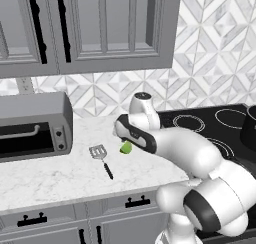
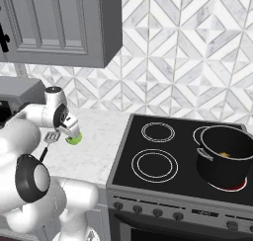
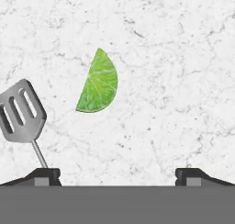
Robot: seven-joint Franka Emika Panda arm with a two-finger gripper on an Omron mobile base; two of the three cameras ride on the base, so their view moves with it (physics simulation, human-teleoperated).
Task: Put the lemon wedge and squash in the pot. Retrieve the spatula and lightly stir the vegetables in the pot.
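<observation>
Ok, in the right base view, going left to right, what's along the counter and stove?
spatula → lemon wedge → front-left burner ring → pot standing on the glowing red burner.

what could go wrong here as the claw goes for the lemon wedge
1. The spatula lies close beside the lemon wedge on the counter; the open claw may catch its blade coming down.
2. The wedge is thin and curved, so it could squirt out when pinched.
3. The pot sits far across the stove, so a weak grip might drop the wedge on the way.
</observation>
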